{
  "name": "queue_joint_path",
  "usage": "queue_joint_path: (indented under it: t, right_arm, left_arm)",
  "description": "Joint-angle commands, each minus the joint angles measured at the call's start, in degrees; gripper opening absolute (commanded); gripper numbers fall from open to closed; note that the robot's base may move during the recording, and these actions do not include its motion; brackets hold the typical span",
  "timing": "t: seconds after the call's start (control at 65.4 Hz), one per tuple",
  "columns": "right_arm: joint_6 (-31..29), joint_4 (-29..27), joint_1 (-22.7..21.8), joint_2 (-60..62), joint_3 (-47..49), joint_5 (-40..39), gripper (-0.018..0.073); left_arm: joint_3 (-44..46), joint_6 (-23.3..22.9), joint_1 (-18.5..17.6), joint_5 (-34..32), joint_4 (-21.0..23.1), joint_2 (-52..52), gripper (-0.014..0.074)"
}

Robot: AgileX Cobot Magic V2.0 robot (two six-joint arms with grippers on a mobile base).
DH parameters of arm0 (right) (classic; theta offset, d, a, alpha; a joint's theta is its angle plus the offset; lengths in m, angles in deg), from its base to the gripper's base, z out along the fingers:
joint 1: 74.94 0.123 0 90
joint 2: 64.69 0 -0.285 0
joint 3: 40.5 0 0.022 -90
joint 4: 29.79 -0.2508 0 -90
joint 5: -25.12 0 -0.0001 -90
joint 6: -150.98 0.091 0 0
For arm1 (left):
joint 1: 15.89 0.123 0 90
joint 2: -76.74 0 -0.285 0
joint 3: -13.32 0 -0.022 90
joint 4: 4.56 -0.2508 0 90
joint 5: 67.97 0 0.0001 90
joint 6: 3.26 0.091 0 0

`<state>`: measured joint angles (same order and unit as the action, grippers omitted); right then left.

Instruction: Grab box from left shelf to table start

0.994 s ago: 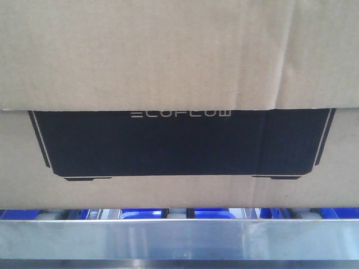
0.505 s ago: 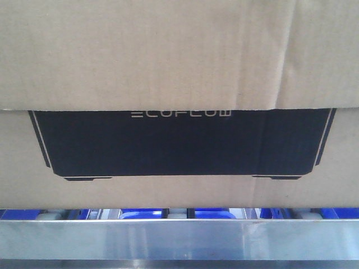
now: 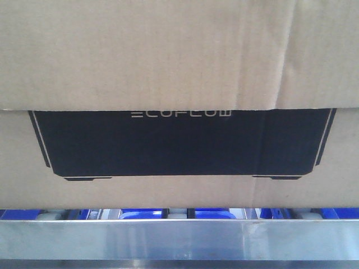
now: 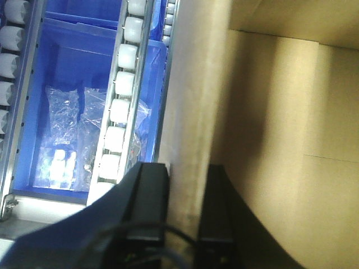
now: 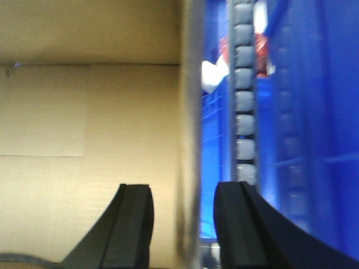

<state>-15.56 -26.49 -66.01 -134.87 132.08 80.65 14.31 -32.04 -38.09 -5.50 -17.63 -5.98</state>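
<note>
The box fills the front view, brown cardboard with a black ECOFLOW panel. It rests on the left shelf behind its silver front rail. In the left wrist view my left gripper straddles the box's upright wall, one black finger outside and one inside, both pressed against the cardboard. In the right wrist view my right gripper straddles the opposite wall, with gaps on both sides of it. The table is out of view.
Pale roller tracks run beside the box on each side. Below the rollers, a blue bin holds clear plastic bags. Blue parts and rollers show between the box and the rail.
</note>
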Motion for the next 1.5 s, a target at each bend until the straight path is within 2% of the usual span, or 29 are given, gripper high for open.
queue_joint_path:
  t: [0.0, 0.29, 0.505, 0.902, 1.024, 1.315, 1.483]
  right_arm:
    - [0.0, 0.2, 0.1, -0.2, 2.3, -4.3, 0.0384]
    - [0.0, -0.7, 0.1, -2.4, 2.8, -5.3, 0.0384]
    - [0.0, -2.1, -2.0, -2.6, 2.8, -5.2, 0.0384]
    - [-2.6, -2.6, -2.1, -2.6, 2.8, -3.0, 0.0377]
    - [-2.6, -2.6, -2.1, -2.6, 2.8, -2.6, 0.0312]
    - [-4.7, -2.5, -2.1, -2.7, 2.8, -2.6, 0.0045]
    - [-4.7, -2.5, -2.1, -2.7, 2.8, -2.7, 0.0052]
  left_arm:
    - [1.8, -1.1, 0.1, -2.8, -4.9, 1.4, -0.0097]
    - [1.8, -1.1, 0.1, -2.8, -4.9, 1.4, -0.0097]
    - [1.8, -1.1, 0.1, -2.8, -4.9, 1.4, -0.0097]
    - [1.8, -1.1, 0.1, -2.8, -4.9, 1.4, -0.0097]
    - [1.8, -1.1, 0.1, -2.8, -4.9, 1.4, -0.0097]
    - [1.8, -1.1, 0.1, -2.8, -4.9, 1.4, -0.0097]
    - [1.8, -1.1, 0.1, -2.8, -4.9, 1.4, -0.0097]
